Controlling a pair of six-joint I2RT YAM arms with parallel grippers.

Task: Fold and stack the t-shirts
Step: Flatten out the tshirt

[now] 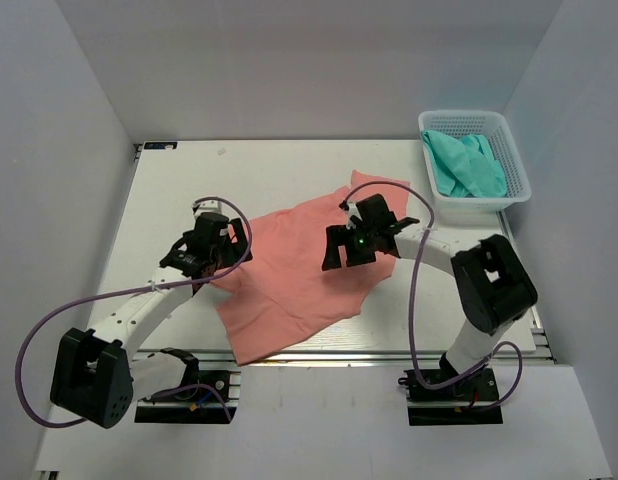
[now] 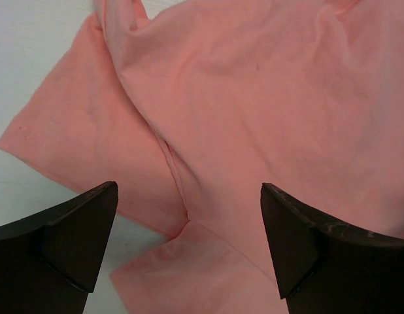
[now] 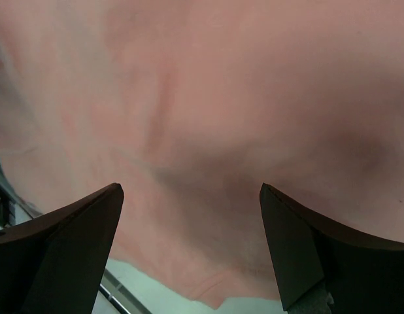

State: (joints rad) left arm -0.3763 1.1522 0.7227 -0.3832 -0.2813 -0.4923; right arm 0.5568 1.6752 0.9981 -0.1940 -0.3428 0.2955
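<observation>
A salmon-pink t-shirt (image 1: pixel 289 275) lies spread and slightly rumpled across the middle of the white table (image 1: pixel 179 190). A teal-green t-shirt (image 1: pixel 467 163) is bunched inside the white basket (image 1: pixel 516 165) at the back right. My left gripper (image 1: pixel 202 250) hovers over the pink shirt's left sleeve edge, jaws wide open with nothing between them; in the left wrist view the sleeve (image 2: pixel 84 137) and the body seam show below the left gripper (image 2: pixel 189 245). My right gripper (image 1: pixel 361 240) hangs open above the shirt's right part, and the right wrist view shows pink cloth (image 3: pixel 208 131) under the right gripper (image 3: pixel 191 248).
The white lattice basket stands at the table's back right corner against the wall. Grey walls enclose the table on three sides. A purple cable (image 1: pixel 414 290) loops from each arm. The table's near edge rail (image 1: pixel 389 355) runs partly under the shirt's near-left end.
</observation>
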